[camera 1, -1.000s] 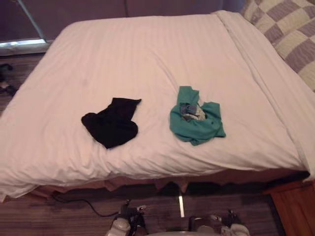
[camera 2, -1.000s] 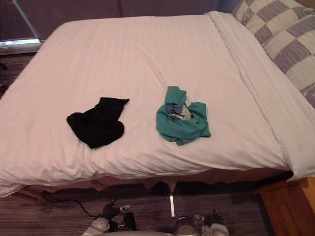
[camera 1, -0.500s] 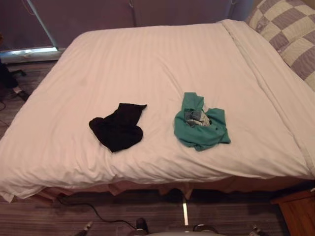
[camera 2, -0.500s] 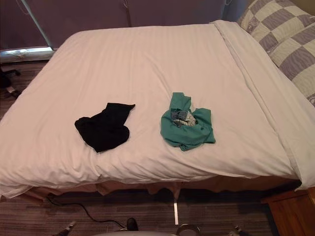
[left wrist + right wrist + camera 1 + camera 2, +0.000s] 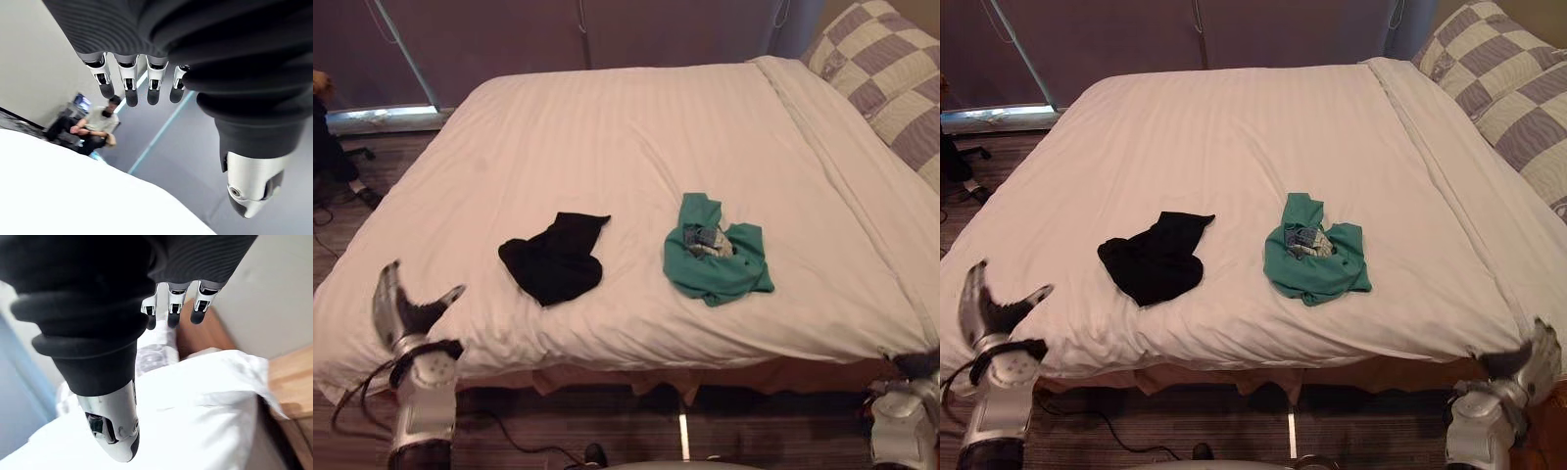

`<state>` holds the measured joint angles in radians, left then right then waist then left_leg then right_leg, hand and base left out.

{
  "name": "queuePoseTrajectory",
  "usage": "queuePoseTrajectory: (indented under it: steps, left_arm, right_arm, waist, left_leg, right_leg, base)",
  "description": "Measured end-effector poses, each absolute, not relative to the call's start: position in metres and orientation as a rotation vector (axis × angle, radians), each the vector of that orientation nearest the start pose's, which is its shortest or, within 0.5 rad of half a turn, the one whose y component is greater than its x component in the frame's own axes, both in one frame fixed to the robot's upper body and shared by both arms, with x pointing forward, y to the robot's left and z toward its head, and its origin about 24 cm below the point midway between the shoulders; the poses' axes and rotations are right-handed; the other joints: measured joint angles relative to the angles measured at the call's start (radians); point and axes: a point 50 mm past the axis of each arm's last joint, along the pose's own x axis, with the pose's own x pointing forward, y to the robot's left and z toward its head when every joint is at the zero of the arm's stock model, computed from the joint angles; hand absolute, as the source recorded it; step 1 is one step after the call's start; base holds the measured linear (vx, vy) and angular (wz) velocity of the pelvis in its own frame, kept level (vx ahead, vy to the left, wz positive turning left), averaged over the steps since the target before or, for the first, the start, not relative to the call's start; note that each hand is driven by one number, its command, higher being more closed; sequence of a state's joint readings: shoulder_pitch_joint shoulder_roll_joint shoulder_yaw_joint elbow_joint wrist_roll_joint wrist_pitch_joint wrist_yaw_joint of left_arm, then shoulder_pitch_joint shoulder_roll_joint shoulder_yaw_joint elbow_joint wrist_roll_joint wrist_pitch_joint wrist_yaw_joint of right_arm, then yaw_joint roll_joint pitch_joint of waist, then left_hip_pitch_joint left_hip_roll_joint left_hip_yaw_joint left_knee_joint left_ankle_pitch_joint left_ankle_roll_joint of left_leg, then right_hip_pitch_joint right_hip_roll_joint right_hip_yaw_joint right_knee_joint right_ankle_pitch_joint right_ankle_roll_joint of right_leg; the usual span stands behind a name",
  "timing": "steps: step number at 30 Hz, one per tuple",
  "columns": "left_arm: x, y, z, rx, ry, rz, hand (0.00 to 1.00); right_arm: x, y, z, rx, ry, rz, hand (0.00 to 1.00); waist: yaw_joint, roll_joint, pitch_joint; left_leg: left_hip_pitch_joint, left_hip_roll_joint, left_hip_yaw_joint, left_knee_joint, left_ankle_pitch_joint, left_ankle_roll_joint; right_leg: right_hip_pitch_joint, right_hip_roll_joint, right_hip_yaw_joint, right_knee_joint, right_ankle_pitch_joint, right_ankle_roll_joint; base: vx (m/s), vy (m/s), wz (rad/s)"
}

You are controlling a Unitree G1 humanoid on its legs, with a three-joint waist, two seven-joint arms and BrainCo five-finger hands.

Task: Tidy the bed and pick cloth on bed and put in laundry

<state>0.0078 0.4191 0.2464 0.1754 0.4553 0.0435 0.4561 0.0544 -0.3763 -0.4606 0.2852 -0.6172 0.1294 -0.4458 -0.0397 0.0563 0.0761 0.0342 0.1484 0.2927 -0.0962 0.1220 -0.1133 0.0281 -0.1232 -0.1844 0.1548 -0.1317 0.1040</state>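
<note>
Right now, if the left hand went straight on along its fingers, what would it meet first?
Probably nothing near. The open left hand points over the white bed cover, clear of the black cloth; the way looks free, though depth is unclear.

I'm seeing a crumpled black cloth (image 5: 553, 262) lying near a bunched green cloth (image 5: 720, 274), both resting mid-bed (image 5: 607, 127).

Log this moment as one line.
stage: before pickup | left hand: open, by bed near-left edge | right hand: open, by near-right corner | black cloth, green cloth: on bed, untouched
</note>
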Motion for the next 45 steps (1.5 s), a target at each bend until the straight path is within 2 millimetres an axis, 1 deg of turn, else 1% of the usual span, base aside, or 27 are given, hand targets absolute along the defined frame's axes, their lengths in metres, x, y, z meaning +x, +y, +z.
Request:
queuePoseTrajectory:
  steps: [2,4,5,8,10,13,15,17,19,21,22,23,25,27,28,29,30,31,33,35,36,37,38,40,41,43,45]
  left_arm:
    - [0.242,0.304,0.069,0.894,-0.016,0.646,0.0]
    - [0.261,0.291,0.085,0.896,-0.091,0.59,0.0]
    - [0.267,0.288,0.09,0.894,-0.113,0.58,0.0]
    - [0.295,0.273,0.117,0.921,-0.216,0.52,0.0]
    - [0.317,0.265,0.139,0.931,-0.268,0.505,0.0]
    - [0.327,0.269,0.154,0.949,-0.284,0.527,0.0]
    - [0.334,0.272,0.167,0.981,-0.296,0.549,0.0]
    - [0.34,0.274,0.177,1.015,-0.295,0.563,0.0]
    - [0.347,0.277,0.188,1.027,-0.296,0.583,0.0]
    - [0.357,0.278,0.205,1.025,-0.292,0.612,0.0]
    - [0.359,0.279,0.208,1.022,-0.291,0.619,0.0]
    - [0.362,0.281,0.216,1.028,-0.289,0.636,1.0]
    - [0.365,0.283,0.228,1.073,-0.291,0.655,1.0]
    - [0.365,0.29,0.243,1.158,-0.303,0.69,1.0]
    - [0.366,0.291,0.247,1.189,-0.302,0.693,1.0]
    - [0.367,0.295,0.255,1.24,-0.3,0.704,1.0]
    - [0.368,0.296,0.263,1.265,-0.304,0.715,1.0]
    - [0.368,0.297,0.271,1.266,-0.313,0.731,1.0]
    - [0.368,0.295,0.275,1.263,-0.324,0.738,1.0]
    - [0.369,0.291,0.273,1.266,-0.331,0.724,1.0]
    - [0.37,0.286,0.268,1.265,-0.335,0.705,1.0]
    - [0.372,0.279,0.262,1.249,-0.34,0.68,1.0]
    - [0.374,0.275,0.258,1.237,-0.34,0.664,1.0]
    - [0.377,0.267,0.239,1.19,-0.327,0.605,1.0]
    - [0.376,0.264,0.23,1.157,-0.325,0.575,1.0]
    - [0.372,0.257,0.213,1.091,-0.337,0.521,1.0]
    - [0.367,0.239,0.187,0.969,-0.357,0.441,1.0]
  right_arm:
    - [0.206,-0.357,0.052,-1.054,0.244,-0.843,0.0]
    - [0.236,-0.346,0.074,-1.083,0.13,-0.788,0.0]
    - [0.244,-0.341,0.08,-1.086,0.098,-0.77,0.0]
    - [0.283,-0.312,0.11,-1.105,-0.06,-0.687,0.0]
    - [0.308,-0.288,0.139,-1.116,-0.196,-0.635,0.0]
    - [0.321,-0.273,0.158,-1.104,-0.285,-0.616,0.0]
    - [0.325,-0.269,0.169,-1.094,-0.323,-0.622,0.0]
    - [0.329,-0.263,0.177,-1.096,-0.353,-0.613,0.0]
    - [0.334,-0.255,0.187,-1.095,-0.396,-0.603,0.0]
    - [0.34,-0.244,0.202,-1.09,-0.454,-0.591,0.0]
    - [0.341,-0.242,0.203,-1.091,-0.463,-0.585,0.0]
    - [0.343,-0.238,0.206,-1.089,-0.478,-0.578,0.0]
    - [0.344,-0.234,0.208,-1.079,-0.489,-0.575,0.0]
    - [0.343,-0.225,0.215,-1.063,-0.534,-0.566,0.0]
    - [0.342,-0.222,0.219,-1.057,-0.558,-0.565,0.0]
    - [0.339,-0.213,0.227,-1.044,-0.611,-0.555,0.0]
    - [0.337,-0.204,0.234,-1.033,-0.657,-0.542,0.0]
    - [0.333,-0.196,0.24,-1.017,-0.703,-0.533,0.0]
    - [0.328,-0.188,0.245,-0.989,-0.749,-0.524,0.0]
    - [0.323,-0.176,0.249,-0.965,-0.795,-0.498,0.0]
    - [0.321,-0.168,0.251,-0.959,-0.825,-0.472,0.0]
    - [0.321,-0.163,0.25,-0.962,-0.83,-0.451,1.0]
    - [0.323,-0.161,0.249,-0.968,-0.828,-0.44,1.0]
    - [0.342,-0.152,0.243,-1.016,-0.783,-0.381,1.0]
    - [0.353,-0.153,0.242,-1.032,-0.744,-0.365,1.0]
    - [0.367,-0.159,0.239,-1.063,-0.677,-0.351,1.0]
    - [0.379,-0.179,0.234,-1.081,-0.583,-0.348,1.0]
  waist:
    - [0.0,0.005,0.011]
    - [0.0,0.008,0.057]
    - [0.001,0.008,0.073]
    - [0.001,0.003,0.136]
    - [0.002,0.002,0.182]
    - [0.001,0.001,0.206]
    - [0.003,-0.002,0.241]
    - [0.005,-0.007,0.26]
    - [0.006,-0.009,0.291]
    - [0.013,-0.011,0.342]
    - [0.017,-0.011,0.346]
    - [0.022,-0.012,0.353]
    - [0.023,-0.015,0.357]
    - [0.024,-0.031,0.368]
    - [0.022,-0.035,0.37]
    - [0.013,-0.039,0.372]
    - [0.008,-0.046,0.377]
    - [0.005,-0.047,0.377]
    - [0.006,-0.047,0.377]
    - [0.01,-0.048,0.377]
    - [0.014,-0.048,0.377]
    - [0.022,-0.048,0.377]
    - [0.027,-0.048,0.377]
    - [0.031,-0.047,0.377]
    - [0.031,-0.047,0.377]
    - [0.034,-0.046,0.377]
    - [0.043,-0.039,0.378]
  left_leg:
    - [-0.017,0.0,0.001,0.0,0.007,0.009]
    - [-0.043,0.0,0.004,0.0,0.021,0.014]
    - [-0.052,0.0,0.008,0.0,0.025,0.016]
    - [-0.127,-0.001,0.013,0.0,0.05,0.029]
    - [-0.182,-0.008,0.018,0.0,0.074,0.036]
    - [-0.226,-0.008,0.026,0.0,0.083,0.041]
    - [-0.245,-0.008,0.027,0.001,0.09,0.045]
    - [-0.279,-0.009,0.027,0.001,0.097,0.047]
    - [-0.303,-0.008,0.025,0.001,0.104,0.046]
    - [-0.326,-0.008,0.026,0.002,0.109,0.046]
    - [-0.338,-0.008,0.027,0.002,0.11,0.046]
    - [-0.361,-0.008,0.028,0.004,0.112,0.044]
    - [-0.404,-0.005,0.028,0.022,0.111,0.044]
    - [-0.437,-0.002,0.032,0.037,0.111,0.044]
    - [-0.449,-0.001,0.033,0.045,0.111,0.044]
    - [-0.477,0.006,0.032,0.059,0.11,0.044]
    - [-0.501,0.011,0.033,0.072,0.11,0.044]
    - [-0.527,0.026,0.034,0.077,0.11,0.044]
    - [-0.542,0.033,0.036,0.077,0.11,0.044]
    - [-0.544,0.041,0.041,0.077,0.11,0.044]
    - [-0.54,0.043,0.041,0.077,0.11,0.044]
    - [-0.534,0.043,0.041,0.076,0.111,0.044]
    - [-0.528,0.042,0.041,0.075,0.111,0.044]
    - [-0.505,0.04,0.036,0.07,0.111,0.044]
    - [-0.495,0.037,0.028,0.067,0.111,0.044]
    - [-0.481,0.026,0.014,0.062,0.111,0.045]
    - [-0.458,0.02,-0.008,0.059,0.111,0.045]
  right_leg:
    - [-0.027,-0.001,0.004,0.018,-0.001,-0.001]
    - [-0.076,-0.003,0.016,0.056,-0.003,-0.004]
    - [-0.094,-0.004,0.022,0.07,-0.004,-0.004]
    - [-0.206,-0.01,0.033,0.137,-0.005,-0.007]
    - [-0.285,-0.018,0.051,0.177,-0.002,-0.008]
    - [-0.336,-0.019,0.053,0.182,0.008,-0.01]
    - [-0.354,-0.02,0.053,0.184,0.014,-0.012]
    - [-0.392,-0.021,0.052,0.193,0.015,-0.013]
    - [-0.417,-0.021,0.052,0.199,0.02,-0.017]
    - [-0.449,-0.022,0.054,0.216,0.021,-0.018]
    - [-0.463,-0.022,0.054,0.218,0.022,-0.019]
    - [-0.49,-0.022,0.055,0.225,0.023,-0.021]
    - [-0.525,-0.022,0.058,0.228,0.024,-0.023]
    - [-0.565,-0.021,0.072,0.244,0.025,-0.024]
    - [-0.575,-0.021,0.073,0.246,0.025,-0.024]
    - [-0.596,-0.02,0.072,0.247,0.027,-0.028]
    - [-0.617,-0.019,0.073,0.25,0.031,-0.032]
    - [-0.638,-0.015,0.068,0.249,0.036,-0.037]
    - [-0.652,-0.009,0.064,0.245,0.041,-0.038]
    - [-0.651,-0.002,0.065,0.235,0.049,-0.037]
    - [-0.647,0.0,0.064,0.233,0.05,-0.038]
    - [-0.641,0.0,0.063,0.233,0.05,-0.038]
    - [-0.636,-0.001,0.063,0.233,0.05,-0.038]
    - [-0.61,-0.002,0.055,0.226,0.05,-0.038]
    - [-0.598,-0.004,0.051,0.224,0.05,-0.038]
    - [-0.581,-0.009,0.048,0.22,0.049,-0.035]
    - [-0.536,-0.02,0.028,0.207,0.045,-0.031]
  base:
    - [-0.02,0.007,-0.03]
    - [-0.07,0.011,-0.09]
    - [-0.14,0.013,-0.12]
    - [-0.13,0.001,-0.09]
    - [-0.1,-0.025,-0.09]
    - [-0.03,-0.033,-0.08]
    - [0.03,-0.04,0.0]
    - [0.04,-0.04,0.02]
    - [0.05,-0.048,0.02]
    - [0.02,-0.067,-0.01]
    - [0.02,-0.061,-0.06]
    - [0.03,-0.061,-0.04]
    - [0.05,-0.058,-0.01]
    - [0.04,-0.056,-0.08]
    - [0.01,-0.061,-0.08]
    - [0.0,-0.06,-0.03]
    - [-0.02,-0.061,-0.05]
    - [-0.02,-0.055,-0.05]
    - [-0.02,-0.065,-0.07]
    - [0.0,-0.049,-0.08]
    - [0.02,-0.033,-0.02]
    - [0.02,-0.033,-0.01]
    - [0.04,-0.034,0.02]
    - [0.04,-0.039,0.06]
    - [0.04,-0.037,0.09]
    - [0.04,-0.017,0.13]
    - [0.06,-0.013,0.29]
